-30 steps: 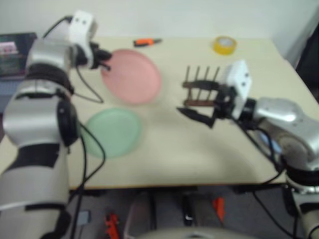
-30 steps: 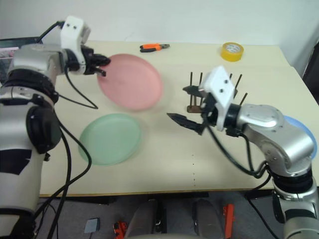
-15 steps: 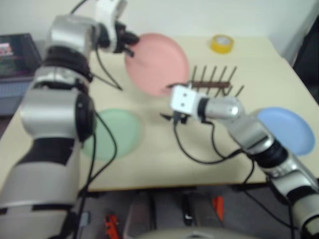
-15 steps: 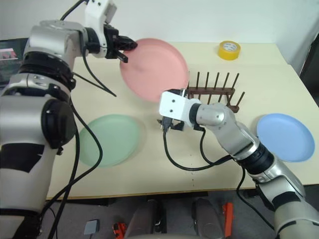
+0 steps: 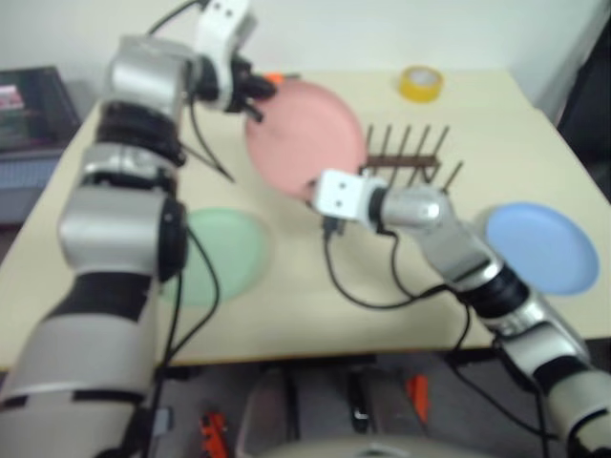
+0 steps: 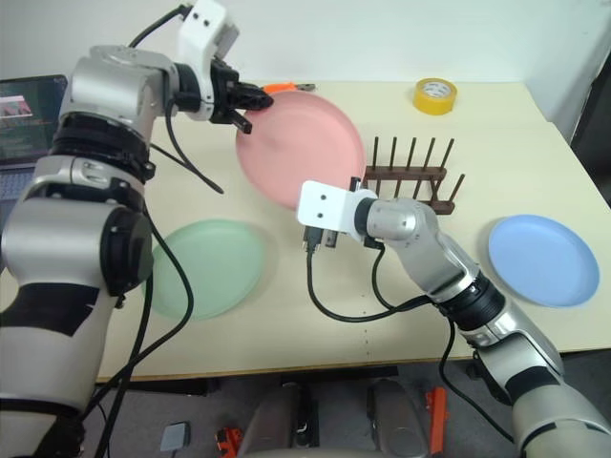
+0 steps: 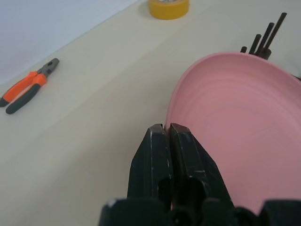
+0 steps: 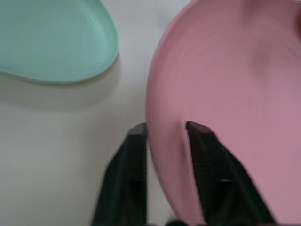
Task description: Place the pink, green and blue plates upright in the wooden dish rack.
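The pink plate hangs tilted above the table, just left of the wooden dish rack. My left gripper is shut on its far left rim; the left wrist view shows the black fingertips pinched on that edge. My right gripper straddles the plate's near rim, one finger on each side, closing on it. The green plate lies flat at the near left. The blue plate lies flat at the near right of the rack, whose upright pegs hold nothing.
A yellow tape roll sits at the table's far edge behind the rack. Orange-and-black pliers lie at the far edge behind the pink plate. A laptop stands off the table's left side.
The left gripper carried the pink plate to the right, up to the rack. The right arm swung in to the left and its open fingers are closing on the plate's near rim.
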Robot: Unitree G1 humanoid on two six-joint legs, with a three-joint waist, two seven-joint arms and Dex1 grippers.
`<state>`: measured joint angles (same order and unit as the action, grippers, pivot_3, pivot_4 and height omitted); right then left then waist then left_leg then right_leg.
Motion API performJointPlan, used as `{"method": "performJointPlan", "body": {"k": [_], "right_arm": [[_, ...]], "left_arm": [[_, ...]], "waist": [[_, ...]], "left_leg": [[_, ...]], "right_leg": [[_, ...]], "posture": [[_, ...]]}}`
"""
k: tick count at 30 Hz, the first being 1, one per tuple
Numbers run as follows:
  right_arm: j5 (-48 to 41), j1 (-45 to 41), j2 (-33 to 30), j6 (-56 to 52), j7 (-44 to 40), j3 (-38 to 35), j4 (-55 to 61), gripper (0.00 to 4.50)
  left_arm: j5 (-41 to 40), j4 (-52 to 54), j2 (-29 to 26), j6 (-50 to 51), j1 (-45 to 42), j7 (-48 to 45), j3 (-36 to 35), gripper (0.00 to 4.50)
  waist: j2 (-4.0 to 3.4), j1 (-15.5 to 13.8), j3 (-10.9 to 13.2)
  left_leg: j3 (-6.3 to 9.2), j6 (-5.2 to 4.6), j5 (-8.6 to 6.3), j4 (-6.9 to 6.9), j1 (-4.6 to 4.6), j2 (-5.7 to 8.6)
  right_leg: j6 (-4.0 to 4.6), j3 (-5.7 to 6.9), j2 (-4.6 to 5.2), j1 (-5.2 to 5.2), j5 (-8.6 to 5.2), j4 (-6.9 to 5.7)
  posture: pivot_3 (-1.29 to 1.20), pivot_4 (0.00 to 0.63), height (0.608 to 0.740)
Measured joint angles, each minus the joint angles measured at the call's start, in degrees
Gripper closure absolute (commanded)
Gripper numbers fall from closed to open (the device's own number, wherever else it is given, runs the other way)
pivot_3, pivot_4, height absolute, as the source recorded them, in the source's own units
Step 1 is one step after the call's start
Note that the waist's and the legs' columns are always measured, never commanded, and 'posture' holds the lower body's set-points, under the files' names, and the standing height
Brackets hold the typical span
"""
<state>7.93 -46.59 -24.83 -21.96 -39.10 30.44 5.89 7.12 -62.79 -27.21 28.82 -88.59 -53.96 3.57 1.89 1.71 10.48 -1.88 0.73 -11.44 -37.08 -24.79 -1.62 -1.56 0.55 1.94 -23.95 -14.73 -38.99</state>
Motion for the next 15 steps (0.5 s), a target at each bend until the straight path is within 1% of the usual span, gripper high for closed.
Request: {"method": "performJointPlan", "body": {"k": [1, 12, 14, 15], "right_arm": [[0.0, 0.0, 0.2, 0.1, -0.2, 0.0, 0.0, 4.46], [1.2, 0.0, 1.3, 1.1, -0.8, -0.1, -2.0, 4.46], [1.7, 0.0, 1.3, 1.6, -0.8, -0.2, -2.3, 4.5], [1.9, 0.0, 1.4, 1.6, -0.7, -0.3, -2.3, 4.5]], "left_arm": [[0.0, 0.0, 0.0, -0.4, 0.0, 0.2, 0.1, 4.5], [-0.4, 0.2, 0.4, 0.1, 0.0, 0.4, 0.2, 4.5], [-0.4, 0.2, 0.3, 0.0, 0.0, 0.5, 0.4, 4.02], [-0.4, 0.2, 0.3, 0.0, 0.0, 0.5, 0.5, 3.89]], "waist": [[0.0, 0.0, 0.0], [0.0, 0.0, 0.0], [0.0, 0.0, 0.0], [0.0, 0.0, 0.0]], "left_leg": [[0.01, 0.01, 0.0, 0.0, 0.0, 0.0], [-0.01, 0.02, 0.01, 0.02, -0.01, 0.0], [-0.01, 0.02, 0.01, 0.02, -0.01, 0.0], [-0.01, 0.02, 0.01, 0.02, -0.01, 0.0]], "right_leg": [[0.01, 0.01, -0.01, 0.0, 0.0, -0.01], [0.03, 0.0, -0.01, -0.04, 0.02, 0.01], [0.03, -0.01, -0.01, -0.04, 0.02, 0.0], [0.03, -0.01, -0.01, -0.04, 0.02, 0.0]], "posture": [[0.0, 0.15, 0.74], [0.0, 0.15, 0.74], [0.0, 0.15, 0.74], [0.0, 0.15, 0.74]]}}
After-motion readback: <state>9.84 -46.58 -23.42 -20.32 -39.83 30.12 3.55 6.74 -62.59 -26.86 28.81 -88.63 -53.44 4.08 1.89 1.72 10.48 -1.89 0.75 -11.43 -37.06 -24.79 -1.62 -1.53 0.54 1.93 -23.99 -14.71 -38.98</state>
